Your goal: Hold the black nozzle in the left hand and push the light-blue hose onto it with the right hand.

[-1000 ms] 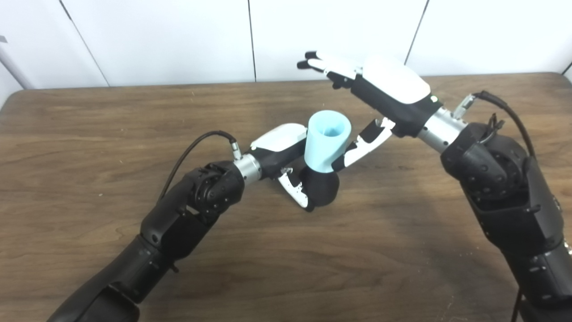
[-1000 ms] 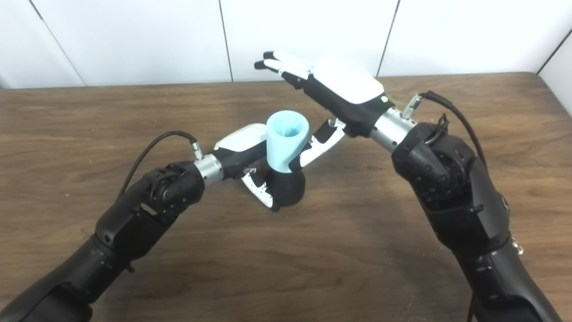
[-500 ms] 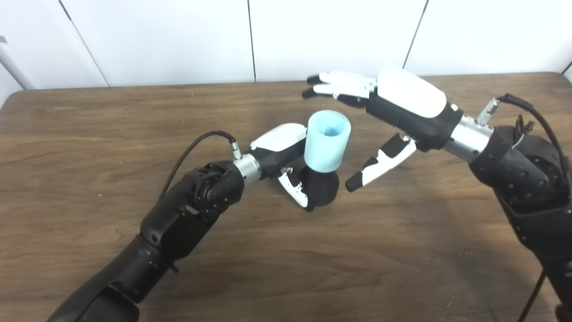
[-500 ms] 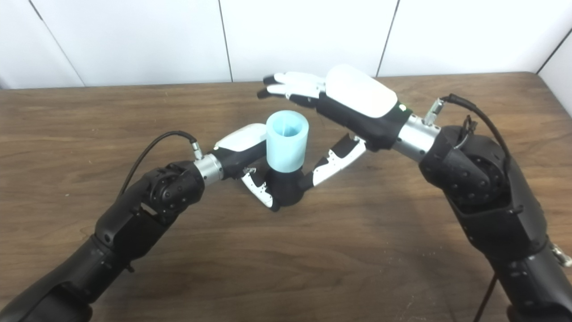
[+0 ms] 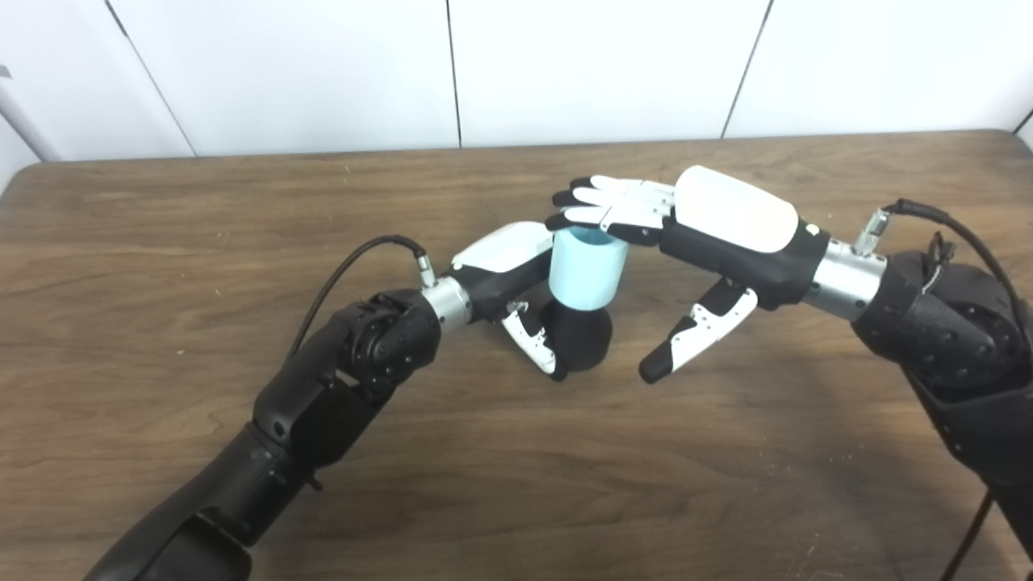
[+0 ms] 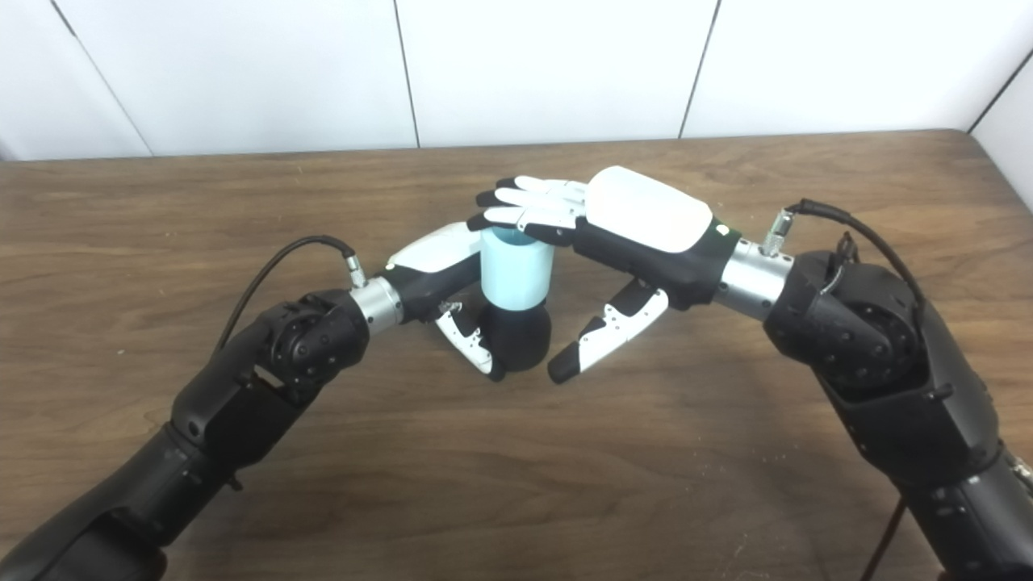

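The black nozzle (image 5: 579, 342) stands on the wooden table (image 5: 161, 242) near the middle, and my left hand (image 5: 516, 274) is shut on it from the left, thumb across its front. The light-blue hose (image 5: 587, 269), a short upright tube, sits on top of the nozzle. My right hand (image 5: 694, 234) is open, its flat fingers (image 5: 613, 206) lying over the hose's top rim and its thumb hanging free to the right of the nozzle. The hose's opening is partly covered by those fingers. The same scene shows in the right eye view: hose (image 6: 515, 274), nozzle (image 6: 520, 339).
White wall panels (image 5: 323, 73) rise behind the table's far edge. The table's right corner (image 6: 968, 137) is in view. Cables loop off both wrists.
My right hand has come across from the far side and laid its fingers flat on the hose's top. The hose stands about as high on the nozzle as before. The left hand has stayed put.
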{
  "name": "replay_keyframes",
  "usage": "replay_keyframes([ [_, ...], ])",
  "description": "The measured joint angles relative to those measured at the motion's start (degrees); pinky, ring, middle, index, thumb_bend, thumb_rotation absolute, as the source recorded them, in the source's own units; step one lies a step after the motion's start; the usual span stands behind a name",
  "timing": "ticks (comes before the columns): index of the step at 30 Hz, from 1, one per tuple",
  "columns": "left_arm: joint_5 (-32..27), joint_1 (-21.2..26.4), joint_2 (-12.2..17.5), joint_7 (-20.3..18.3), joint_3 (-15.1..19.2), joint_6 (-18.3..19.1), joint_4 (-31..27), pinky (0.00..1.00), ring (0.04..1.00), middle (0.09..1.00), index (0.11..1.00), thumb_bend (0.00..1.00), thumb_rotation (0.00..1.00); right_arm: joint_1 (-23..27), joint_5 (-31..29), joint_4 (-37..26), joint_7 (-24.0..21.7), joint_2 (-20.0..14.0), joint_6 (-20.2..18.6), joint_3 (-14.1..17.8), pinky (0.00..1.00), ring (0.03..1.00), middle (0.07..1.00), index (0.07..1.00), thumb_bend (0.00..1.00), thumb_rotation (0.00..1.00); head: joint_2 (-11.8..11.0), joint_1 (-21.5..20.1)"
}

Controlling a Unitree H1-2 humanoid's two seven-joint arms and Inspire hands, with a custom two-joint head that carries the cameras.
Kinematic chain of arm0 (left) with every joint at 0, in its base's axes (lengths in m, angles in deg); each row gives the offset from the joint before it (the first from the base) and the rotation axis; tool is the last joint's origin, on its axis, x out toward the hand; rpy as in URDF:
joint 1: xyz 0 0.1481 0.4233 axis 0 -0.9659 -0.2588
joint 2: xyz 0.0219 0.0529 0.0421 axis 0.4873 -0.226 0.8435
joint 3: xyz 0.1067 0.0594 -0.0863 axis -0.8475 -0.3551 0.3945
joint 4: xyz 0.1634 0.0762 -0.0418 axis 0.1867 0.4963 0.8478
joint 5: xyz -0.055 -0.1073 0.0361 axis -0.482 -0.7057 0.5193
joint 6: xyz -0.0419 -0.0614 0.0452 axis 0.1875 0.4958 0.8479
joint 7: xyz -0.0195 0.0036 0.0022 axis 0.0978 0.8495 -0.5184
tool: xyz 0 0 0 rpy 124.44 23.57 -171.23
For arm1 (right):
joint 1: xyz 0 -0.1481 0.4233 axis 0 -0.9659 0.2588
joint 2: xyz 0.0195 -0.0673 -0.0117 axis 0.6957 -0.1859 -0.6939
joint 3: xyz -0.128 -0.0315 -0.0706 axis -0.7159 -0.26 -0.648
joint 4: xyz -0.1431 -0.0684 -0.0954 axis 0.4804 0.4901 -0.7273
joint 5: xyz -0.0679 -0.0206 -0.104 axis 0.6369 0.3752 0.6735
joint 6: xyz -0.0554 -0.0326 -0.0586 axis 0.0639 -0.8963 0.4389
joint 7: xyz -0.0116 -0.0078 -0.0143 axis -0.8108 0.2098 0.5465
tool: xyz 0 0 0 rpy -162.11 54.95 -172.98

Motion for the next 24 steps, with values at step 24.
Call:
replay_keyframes([
  [24,0.24,0.05,-0.01,0.00,-0.01,-0.37,0.17,1.00,0.602,0.504,0.476,0.52,0.00,0.34,5.17,-2.36,-1.39,-1.06,-2.04,-2.99,1.00,1.000,1.000,0.966,0.76,0.97,0.44,0.18],
])
